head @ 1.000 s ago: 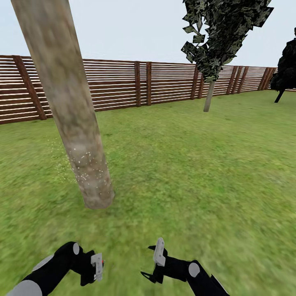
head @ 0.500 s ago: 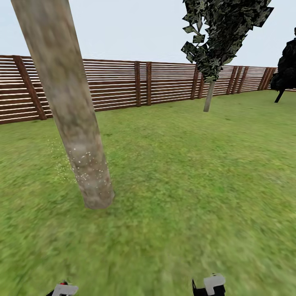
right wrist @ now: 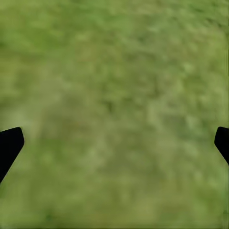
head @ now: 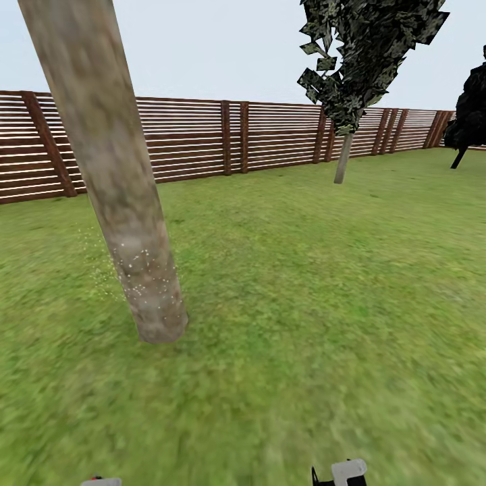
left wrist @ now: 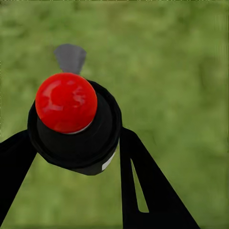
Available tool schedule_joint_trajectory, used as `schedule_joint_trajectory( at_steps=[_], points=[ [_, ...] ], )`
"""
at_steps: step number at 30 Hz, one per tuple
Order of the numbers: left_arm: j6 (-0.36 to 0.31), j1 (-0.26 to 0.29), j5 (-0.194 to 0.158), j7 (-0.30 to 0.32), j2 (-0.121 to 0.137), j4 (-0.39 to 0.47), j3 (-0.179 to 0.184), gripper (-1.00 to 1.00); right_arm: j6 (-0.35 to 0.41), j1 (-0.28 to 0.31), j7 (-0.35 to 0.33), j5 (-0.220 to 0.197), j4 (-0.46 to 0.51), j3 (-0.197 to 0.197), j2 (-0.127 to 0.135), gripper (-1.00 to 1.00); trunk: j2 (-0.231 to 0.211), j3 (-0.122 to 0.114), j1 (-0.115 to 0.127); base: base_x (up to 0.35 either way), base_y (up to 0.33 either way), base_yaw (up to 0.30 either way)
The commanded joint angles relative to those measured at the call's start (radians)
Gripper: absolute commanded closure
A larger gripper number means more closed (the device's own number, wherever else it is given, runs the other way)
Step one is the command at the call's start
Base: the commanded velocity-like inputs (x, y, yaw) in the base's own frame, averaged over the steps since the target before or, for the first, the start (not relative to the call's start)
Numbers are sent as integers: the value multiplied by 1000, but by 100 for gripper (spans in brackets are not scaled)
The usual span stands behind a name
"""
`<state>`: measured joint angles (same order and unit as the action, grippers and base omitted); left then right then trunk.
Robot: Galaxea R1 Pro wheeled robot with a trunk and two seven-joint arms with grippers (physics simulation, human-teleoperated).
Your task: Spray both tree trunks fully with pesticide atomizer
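Garden: lawn (head: 304, 283), fence (head: 202, 138) behind near tree (head: 115, 182)
Left gripper (left wrist: 71, 157): clamps atomizer (left wrist: 71, 119); light, stiff, hold body
Right gripper (right wrist: 114, 143): jaws apart, empty

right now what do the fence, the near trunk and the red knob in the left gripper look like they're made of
Fence: looks like brown wood, matte, in horizontal slats on darker posts. Near trunk: rough-looking bark, mottled grey-tan, dull, with fine white specks on its lower part. Red knob: probably smooth plastic, judging by its soft glossy highlights; it sits on a black body with a matte look, material unclear.
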<state>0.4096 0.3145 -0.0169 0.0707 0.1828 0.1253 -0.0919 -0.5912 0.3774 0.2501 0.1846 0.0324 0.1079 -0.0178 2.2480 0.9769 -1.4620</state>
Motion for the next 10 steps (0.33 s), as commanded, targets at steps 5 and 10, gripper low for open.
schedule_joint_trajectory(
  at_steps=[5, 10],
  points=[
    [1, 0, -22, 0, 10, 1, 1, 100, 1, -5, 0, 1, -4, 0, 0, -100, 0, 0, 0, 0, 0, 0],
    [1, -2, -24, 1, 16, 1, 2, 100, 1, -6, 0, 1, -5, 0, -1, -100, 0, 0, 0, 0, 0, 0]
  ],
)
